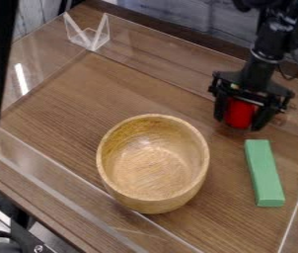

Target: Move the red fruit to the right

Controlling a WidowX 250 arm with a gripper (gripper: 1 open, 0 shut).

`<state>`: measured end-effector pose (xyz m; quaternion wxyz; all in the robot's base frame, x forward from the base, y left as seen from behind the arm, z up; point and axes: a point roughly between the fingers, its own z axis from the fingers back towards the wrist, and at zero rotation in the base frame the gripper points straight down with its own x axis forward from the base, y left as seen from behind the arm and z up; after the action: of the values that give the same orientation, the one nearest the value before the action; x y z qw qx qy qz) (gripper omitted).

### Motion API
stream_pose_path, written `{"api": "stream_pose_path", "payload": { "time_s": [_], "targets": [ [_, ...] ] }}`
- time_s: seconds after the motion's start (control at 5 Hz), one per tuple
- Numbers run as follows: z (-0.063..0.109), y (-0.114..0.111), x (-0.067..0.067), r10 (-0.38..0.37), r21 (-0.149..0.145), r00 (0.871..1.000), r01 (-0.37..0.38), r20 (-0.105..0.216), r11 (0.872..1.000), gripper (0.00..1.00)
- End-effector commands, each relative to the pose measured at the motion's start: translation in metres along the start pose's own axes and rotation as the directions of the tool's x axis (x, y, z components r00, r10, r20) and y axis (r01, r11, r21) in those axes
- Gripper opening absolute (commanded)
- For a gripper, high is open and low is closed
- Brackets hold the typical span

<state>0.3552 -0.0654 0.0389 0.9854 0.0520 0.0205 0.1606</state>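
We take the bowl (153, 162) as our landmark; it sits on the wooden worktop (73, 99), nearest to us. To the right of the bowl we see a flat green block (262, 172) lying lengthwise. Beyond the block, up and right of the bowl, the red fruit (242, 114) rests on the worktop. The tool (250, 107) points down over the fruit, its fingers spread wide on either side of it; we cannot tell whether they touch it. Far behind the bowl, to its left, we see a small clear stand (87, 33).
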Motion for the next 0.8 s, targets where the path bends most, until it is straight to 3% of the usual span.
{"api": "stream_pose_path", "payload": {
  "time_s": [0.0,0.2,0.4,0.6],
  "targets": [
    [0.042,0.017,0.012,0.068,-0.052,0.995,-0.064,0.070,0.997,1.00],
    [0.048,0.025,0.016,0.132,-0.059,0.989,-0.129,0.062,0.990,0.00],
    [0.045,0.034,0.016,0.160,-0.072,0.985,-0.156,0.059,0.985,0.00],
    [0.035,0.038,0.017,0.189,-0.077,0.981,-0.185,0.049,0.980,1.00]
  ]
}}
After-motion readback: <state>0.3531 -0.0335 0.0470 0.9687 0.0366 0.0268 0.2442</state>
